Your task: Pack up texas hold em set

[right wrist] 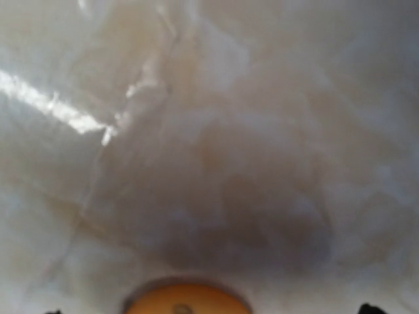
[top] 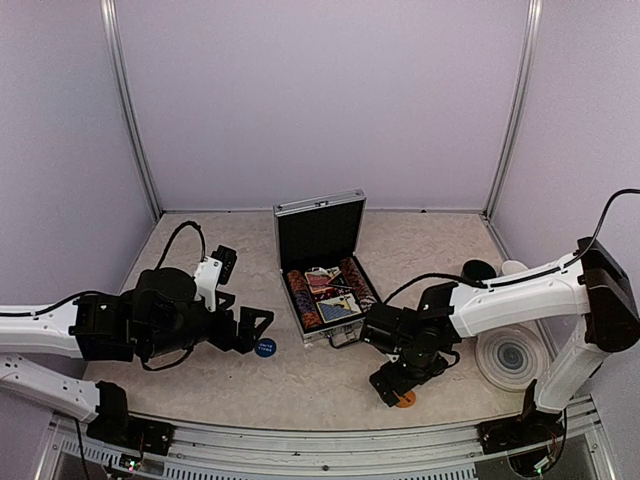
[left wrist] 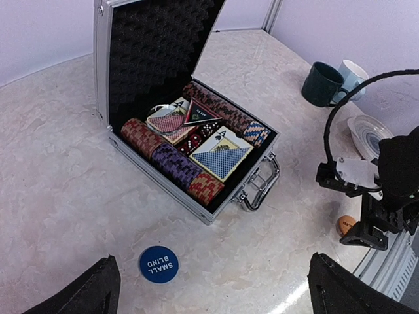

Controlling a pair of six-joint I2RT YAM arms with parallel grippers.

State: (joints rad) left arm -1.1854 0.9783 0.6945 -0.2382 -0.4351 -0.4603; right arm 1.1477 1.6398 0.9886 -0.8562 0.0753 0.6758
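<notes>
Overall, the marbled beige table point(top: 300, 385) carries all items. The left arm point(top: 110, 325) lies low across the left side. The right arm point(top: 510, 295) reaches in from the right toward the near centre.

The silver case point(top: 320, 232) stands at the table centre. Its lid is raised upright, with black foam lining on the inside, and its handle point(left wrist: 262, 186) faces the near edge. Rows of chips point(left wrist: 171, 163) line both sides of the case interior. A blue card deck point(left wrist: 221, 152) and a red card deck point(left wrist: 169, 122) lie between the rows. A black triangle point(left wrist: 200, 116) rests beside the red deck.

The grey ringed coaster point(top: 511, 357) lies at the right, well apart from the case. A dark mug point(left wrist: 322, 84) and a pale-blue mug point(left wrist: 353, 73) stand touching behind the coaster.

The left gripper point(top: 258, 330) is spread to full width and holds nothing. The blue button point(left wrist: 159, 264), marked SMALL BLIND, lies on the table just ahead of its fingers point(left wrist: 91, 294), outside the case.

The right gripper point(top: 398, 382) hangs close over the table with its jaws wide apart and empty. The orange button point(right wrist: 186, 297) lies flat on the table below it, near the front edge.
</notes>
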